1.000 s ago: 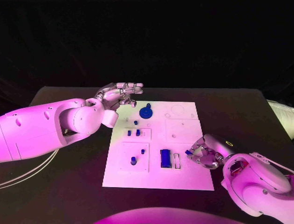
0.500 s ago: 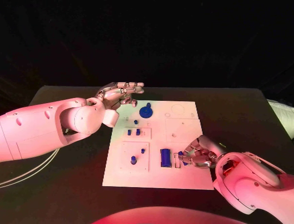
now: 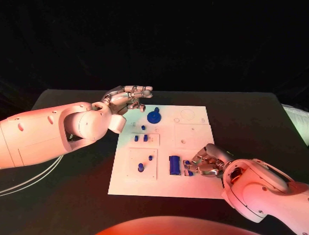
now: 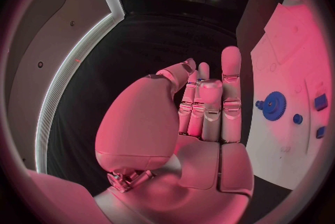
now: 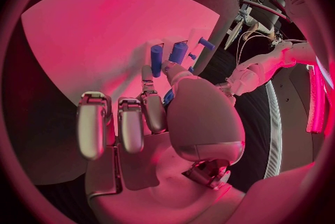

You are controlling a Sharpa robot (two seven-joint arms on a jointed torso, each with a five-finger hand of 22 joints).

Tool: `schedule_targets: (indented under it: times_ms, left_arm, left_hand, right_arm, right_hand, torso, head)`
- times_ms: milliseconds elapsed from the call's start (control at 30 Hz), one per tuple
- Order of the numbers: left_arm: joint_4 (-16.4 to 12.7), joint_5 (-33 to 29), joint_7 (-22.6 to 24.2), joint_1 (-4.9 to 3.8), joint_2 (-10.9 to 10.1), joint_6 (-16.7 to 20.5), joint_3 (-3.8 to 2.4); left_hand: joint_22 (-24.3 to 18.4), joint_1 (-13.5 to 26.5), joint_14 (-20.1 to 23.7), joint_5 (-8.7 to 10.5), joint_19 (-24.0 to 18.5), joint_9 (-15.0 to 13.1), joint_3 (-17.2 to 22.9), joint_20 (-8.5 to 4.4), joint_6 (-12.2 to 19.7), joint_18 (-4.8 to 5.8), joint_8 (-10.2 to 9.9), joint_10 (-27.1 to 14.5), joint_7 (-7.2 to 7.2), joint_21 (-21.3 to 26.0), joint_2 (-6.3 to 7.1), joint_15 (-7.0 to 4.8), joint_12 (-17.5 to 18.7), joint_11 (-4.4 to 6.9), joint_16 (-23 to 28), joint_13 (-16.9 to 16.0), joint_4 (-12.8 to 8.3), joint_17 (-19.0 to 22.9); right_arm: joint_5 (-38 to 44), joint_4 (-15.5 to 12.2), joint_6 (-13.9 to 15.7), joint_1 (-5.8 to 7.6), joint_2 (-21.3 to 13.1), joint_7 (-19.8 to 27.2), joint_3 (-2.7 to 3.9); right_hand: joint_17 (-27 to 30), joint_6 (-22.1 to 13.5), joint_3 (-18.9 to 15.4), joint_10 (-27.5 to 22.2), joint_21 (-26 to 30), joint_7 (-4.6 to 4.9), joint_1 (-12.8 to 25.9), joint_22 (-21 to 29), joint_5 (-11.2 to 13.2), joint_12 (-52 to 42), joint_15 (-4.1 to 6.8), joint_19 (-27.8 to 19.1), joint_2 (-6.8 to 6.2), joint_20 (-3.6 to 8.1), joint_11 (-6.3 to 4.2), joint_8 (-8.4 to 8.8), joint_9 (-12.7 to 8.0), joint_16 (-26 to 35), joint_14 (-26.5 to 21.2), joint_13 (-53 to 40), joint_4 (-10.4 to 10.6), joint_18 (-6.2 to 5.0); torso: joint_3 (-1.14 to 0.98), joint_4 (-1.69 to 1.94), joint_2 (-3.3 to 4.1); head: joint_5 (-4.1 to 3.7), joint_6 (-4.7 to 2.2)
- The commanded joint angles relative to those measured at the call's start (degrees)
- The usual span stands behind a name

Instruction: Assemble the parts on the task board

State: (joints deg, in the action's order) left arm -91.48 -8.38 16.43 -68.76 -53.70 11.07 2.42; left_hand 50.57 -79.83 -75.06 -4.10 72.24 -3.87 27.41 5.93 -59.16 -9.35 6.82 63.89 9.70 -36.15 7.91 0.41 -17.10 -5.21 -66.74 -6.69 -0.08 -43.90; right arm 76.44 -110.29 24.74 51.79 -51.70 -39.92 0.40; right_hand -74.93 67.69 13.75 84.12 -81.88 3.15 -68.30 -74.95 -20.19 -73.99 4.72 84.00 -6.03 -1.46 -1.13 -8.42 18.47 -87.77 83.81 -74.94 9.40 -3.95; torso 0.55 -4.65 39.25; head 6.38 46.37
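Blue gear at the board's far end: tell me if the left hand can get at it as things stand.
Probably yes. The left hand hovers just beyond the blue gear, its fingers holding nothing, and nothing stands between them on the task board.

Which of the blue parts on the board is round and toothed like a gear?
The blue gear at the far end of the task board, near the left hand. It is a flat toothed disc; the other blue parts are small pegs or a rectangular block.
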Motion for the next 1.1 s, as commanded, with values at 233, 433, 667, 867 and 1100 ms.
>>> schedule_targets:
  times_ms: [233,433,667,867,1100]
  left_arm:
    - [-0.30,0.22,0.04,-0.03,-0.03,-1.45,-0.03]
    - [-0.40,0.22,0.01,-0.04,-0.09,-1.47,-0.03]
    - [-0.44,0.22,-0.04,-0.04,-0.11,-1.48,-0.04]
    - [-0.44,0.22,-0.12,-0.04,-0.14,-1.53,-0.04]
    - [-0.43,0.22,-0.18,-0.04,-0.18,-1.58,-0.04]
  left_hand:
    - [-0.16,0.18,0.34,-0.02,-0.45,0.00,-0.25,0.14,0.27,-0.89,-0.15,-0.48,0.09,0.28,-0.36,0.00,-0.31,-0.10,0.31,-0.07,-0.10,0.10]
    - [-0.16,0.18,0.34,-0.02,-0.45,0.00,-0.25,0.14,0.27,-0.89,-0.15,-0.48,0.09,0.28,-0.36,0.00,-0.31,-0.10,0.31,-0.07,-0.10,0.10]
    - [-0.16,0.18,0.34,-0.02,-0.45,0.00,-0.25,0.14,0.27,-0.89,-0.15,-0.48,0.09,0.28,-0.36,0.00,-0.31,-0.10,0.31,-0.07,-0.10,0.10]
    - [-0.29,0.29,0.41,-0.01,-0.52,0.01,-0.33,0.16,0.32,-0.91,-0.16,-0.60,0.11,0.47,-0.34,0.03,-0.34,-0.13,0.36,-0.06,-0.06,0.22]
    - [-0.29,0.29,0.41,-0.01,-0.52,0.01,-0.33,0.16,0.32,-0.91,-0.16,-0.60,0.11,0.47,-0.34,0.03,-0.34,-0.13,0.36,-0.06,-0.06,0.22]
  right_arm:
    - [-0.64,0.30,-2.55,-0.03,0.52,-1.85,0.00]
    - [-0.26,0.66,-4.70,-0.02,0.67,-2.55,0.00]
    - [0.13,0.79,-5.19,-0.02,1.07,-2.48,0.00]
    - [0.43,0.62,-5.18,-0.02,1.23,-2.13,0.00]
    - [1.09,0.39,-5.06,-0.02,1.21,-1.57,0.00]
  right_hand:
    - [-12.04,0.46,-0.94,0.90,-0.16,-0.24,1.01,-2.61,-0.38,0.11,0.46,1.39,0.19,0.58,-0.34,-0.21,0.08,-0.24,5.56,-5.47,0.55,1.12]
    - [-12.00,0.78,-2.66,0.84,-0.14,-0.43,2.60,-2.61,-1.99,0.83,0.59,1.41,0.54,0.70,-0.51,-0.50,0.50,-0.21,5.55,-5.05,1.87,1.12]
    - [-11.98,0.81,-3.81,0.88,-0.13,-0.46,3.19,-2.62,-2.42,0.96,0.64,1.42,0.69,0.77,-0.53,-0.60,0.72,-0.19,5.54,-4.98,2.46,1.12]
    - [-12.09,1.86,-5.10,1.42,-0.23,-0.96,3.51,-2.82,-2.59,-0.56,0.89,1.50,1.39,0.93,-0.90,-1.42,1.33,-0.26,5.57,-5.91,3.20,1.16]
    - [-12.37,2.64,-7.71,2.03,-0.52,-1.42,5.51,-3.28,-2.82,-2.15,1.25,1.72,2.21,1.22,-1.31,-2.40,2.14,-0.45,5.63,-6.94,5.57,1.26]
  torso:
    - [-0.02,-0.02,0.02]
    - [-0.02,0.01,0.03]
    - [-0.04,-0.01,-0.01]
    - [-0.04,-0.05,-0.01]
    - [-0.05,-0.07,0.00]
  head:
    - [0.08,-0.01]
    - [0.06,0.06]
    - [0.12,0.00]
    - [0.20,0.01]
    - [0.20,0.00]
